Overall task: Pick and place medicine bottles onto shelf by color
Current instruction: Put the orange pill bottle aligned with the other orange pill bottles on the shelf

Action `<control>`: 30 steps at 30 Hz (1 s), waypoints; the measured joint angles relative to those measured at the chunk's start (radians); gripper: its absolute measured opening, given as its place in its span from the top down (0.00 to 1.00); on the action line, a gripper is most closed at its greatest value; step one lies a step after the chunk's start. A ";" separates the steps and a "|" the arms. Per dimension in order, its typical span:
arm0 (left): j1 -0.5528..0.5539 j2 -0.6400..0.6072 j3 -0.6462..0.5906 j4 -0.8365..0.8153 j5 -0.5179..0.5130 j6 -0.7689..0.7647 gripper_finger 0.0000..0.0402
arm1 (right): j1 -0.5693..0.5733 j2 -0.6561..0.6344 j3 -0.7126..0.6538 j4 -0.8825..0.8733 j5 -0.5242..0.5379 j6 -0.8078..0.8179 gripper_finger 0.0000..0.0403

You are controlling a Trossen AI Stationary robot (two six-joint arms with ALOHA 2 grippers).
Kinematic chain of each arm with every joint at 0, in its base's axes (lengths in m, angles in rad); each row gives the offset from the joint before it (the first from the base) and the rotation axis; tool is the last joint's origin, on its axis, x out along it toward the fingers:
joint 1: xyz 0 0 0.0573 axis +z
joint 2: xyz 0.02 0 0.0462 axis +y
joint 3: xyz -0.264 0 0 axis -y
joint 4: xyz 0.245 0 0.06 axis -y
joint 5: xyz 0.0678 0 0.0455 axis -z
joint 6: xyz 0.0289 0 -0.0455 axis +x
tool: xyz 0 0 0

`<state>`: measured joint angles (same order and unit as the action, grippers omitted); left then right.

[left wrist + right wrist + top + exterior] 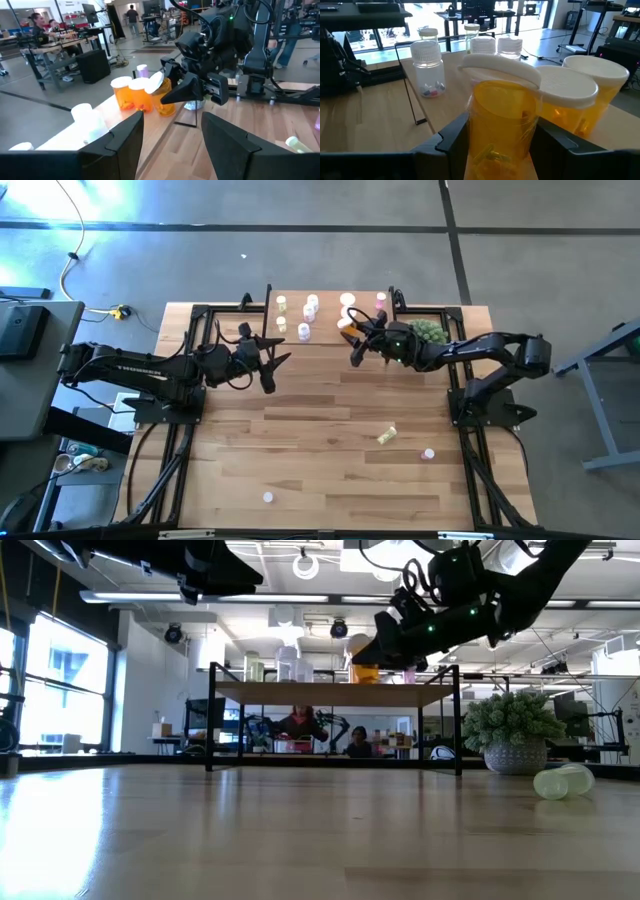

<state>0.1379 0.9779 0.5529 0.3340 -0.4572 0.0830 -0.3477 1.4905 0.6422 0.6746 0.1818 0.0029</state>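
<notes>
We begin with the light plank-wood surface [330, 440], which carries everything and leaves its near half largely free for loose stock. At its far edge stands the shelf [335, 693], a raised wooden platform on thin black legs, where sorted bottles gather by colour: clear and pale white-capped bottles [427, 67] toward one end, two orange ones [131, 94] toward the other. The two dark arms reach in from either side. The right tool [502, 132] is at the shelf's orange end and is clamped on a translucent orange white-capped pill bottle [501, 117], held tilted just beside the two orange bottles; we judge that it is held there so that like joins like. The left tool [272, 360] hangs above the surface short of the shelf, its fingers [227, 142] parted and empty, apparently waiting clear of the right arm's work. A green spiky plant in a pale pot [515, 735] sits beside the shelf. A yellow-green bottle [387, 435] lies on its side, and small pink-toned bottles [428, 453] stand unsorted on the near surface.
</notes>
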 joint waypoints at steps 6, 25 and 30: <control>0.000 0.000 0.000 -0.004 0.000 0.000 0.53 | 0.000 0.014 0.012 0.001 0.000 -0.001 0.60; 0.000 0.000 0.000 -0.008 0.001 0.000 0.53 | 0.002 0.019 0.010 -0.045 0.012 0.042 0.47; 0.000 0.000 0.000 -0.008 0.001 0.000 0.53 | 0.001 0.018 0.010 -0.045 0.012 0.042 0.42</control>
<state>0.1379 0.9779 0.5529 0.3260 -0.4564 0.0830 -0.3466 1.5082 0.6521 0.6296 0.1942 0.0448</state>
